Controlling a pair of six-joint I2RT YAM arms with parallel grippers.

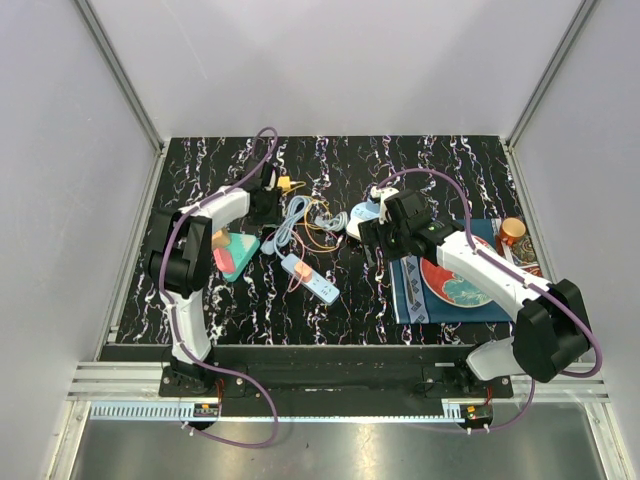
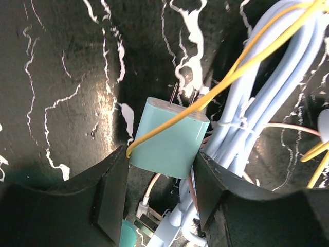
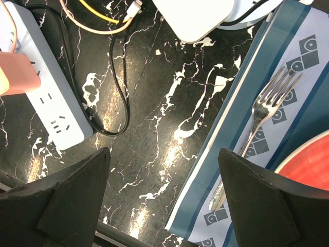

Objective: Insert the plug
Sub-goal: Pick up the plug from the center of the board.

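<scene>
We see the left end effector (image 2: 162, 177) clamped on the teal plug (image 2: 167, 136), prongs pointing away from the wrist, beside a pale-blue cable bundle (image 2: 267, 103) over the table (image 2: 61, 77). The right end effector (image 3: 164, 180) hangs with jaws apart near the power strip (image 3: 46, 103).

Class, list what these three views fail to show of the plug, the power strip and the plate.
- Teal plug: top view, hidden under the left hand.
- Power strip: far end, right wrist view, cut off at the top-left corner.
- Red plate: most of it, right wrist view, cut off by the right edge.
</scene>
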